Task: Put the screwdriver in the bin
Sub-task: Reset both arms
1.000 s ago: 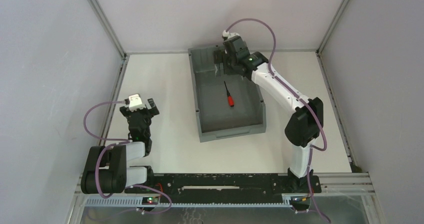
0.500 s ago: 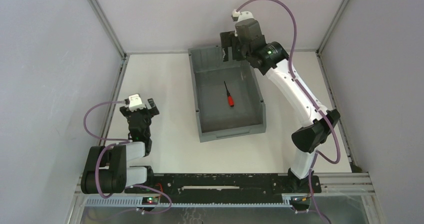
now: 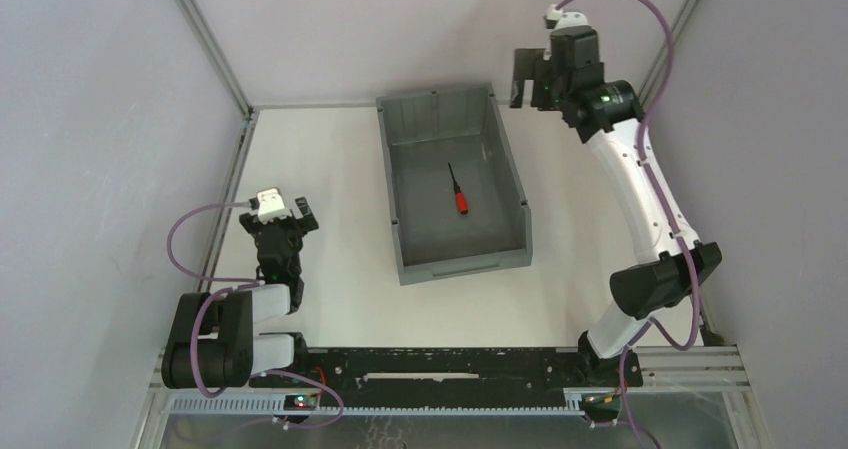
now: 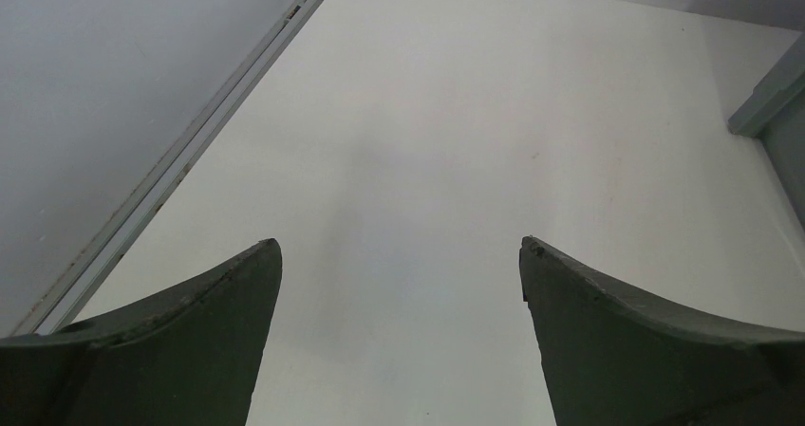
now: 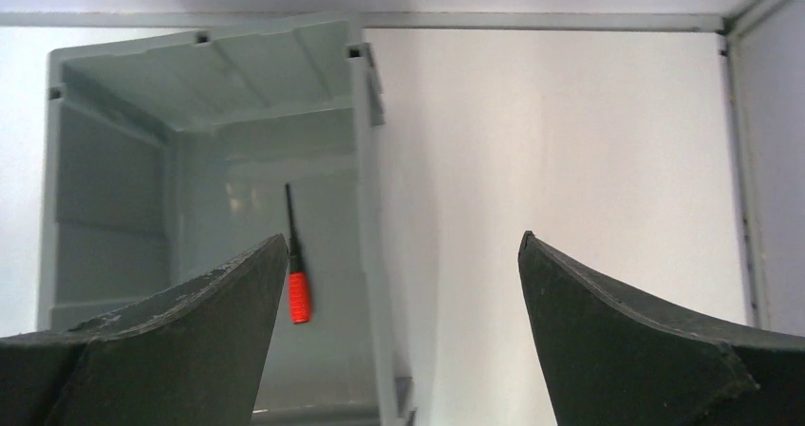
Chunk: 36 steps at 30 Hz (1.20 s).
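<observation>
Screwdriver [image 3: 457,191]: lies flat on the floor of the bin [image 3: 391,184], about mid-floor, clear of the walls.
Long axis: runs nearly along the bin's length, slightly skewed.
Pointing: red handle toward the low front lip, black shaft tip toward the far wall, leaning a little left.
Right pincer [image 3: 519,79]: jaws wide, nothing between them, raised outside the bin beside its far right corner.
Left pincer [image 3: 282,219]: jaws wide, holding nothing, over the bare white bench [image 3: 330,169], well left of the bin.
</observation>
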### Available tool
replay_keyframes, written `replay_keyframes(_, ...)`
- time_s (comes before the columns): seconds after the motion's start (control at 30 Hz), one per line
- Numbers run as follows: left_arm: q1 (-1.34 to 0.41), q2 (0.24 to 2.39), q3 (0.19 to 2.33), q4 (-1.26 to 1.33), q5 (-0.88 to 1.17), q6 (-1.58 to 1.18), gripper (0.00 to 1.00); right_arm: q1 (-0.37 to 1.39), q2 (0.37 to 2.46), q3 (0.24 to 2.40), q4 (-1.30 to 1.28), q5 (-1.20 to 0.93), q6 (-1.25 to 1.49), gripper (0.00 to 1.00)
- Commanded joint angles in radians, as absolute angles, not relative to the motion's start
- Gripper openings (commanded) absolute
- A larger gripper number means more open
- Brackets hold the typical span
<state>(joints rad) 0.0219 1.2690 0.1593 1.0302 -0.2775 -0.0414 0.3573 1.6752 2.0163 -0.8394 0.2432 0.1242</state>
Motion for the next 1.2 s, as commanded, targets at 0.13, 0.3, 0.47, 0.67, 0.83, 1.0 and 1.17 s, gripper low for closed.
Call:
replay_keyframes(0.13,0.026,1.261,0.193,1.057,-0.275,-0.023,1.00,0.193,1.538,1.901,-0.769,0.129,0.088,1.00)
replay_keyframes(0.3,0.025,1.261,0.194,1.057,-0.275,-0.023,1.00,0.130,1.496,1.848,-0.753,0.109,0.073,1.00)
replay_keyframes(0.47,0.026,1.261,0.195,1.057,-0.275,-0.023,1.00,0.092,1.460,1.805,-0.734,0.097,0.054,1.00)
replay_keyframes(0.67,0.026,1.261,0.193,1.057,-0.275,-0.023,1.00,0.064,1.437,1.785,-0.718,0.089,0.032,1.00)
replay_keyframes(0.83,0.025,1.260,0.193,1.057,-0.275,-0.023,1.00,0.042,1.428,1.795,-0.725,0.081,0.023,1.00)
replay_keyframes(1.0,0.026,1.261,0.193,1.057,-0.275,-0.023,1.00,0.033,1.413,1.782,-0.718,0.067,0.022,1.00)
replay_keyframes(1.17,0.025,1.261,0.194,1.056,-0.275,-0.023,1.00,0.030,1.416,1.780,-0.716,0.038,0.033,1.00)
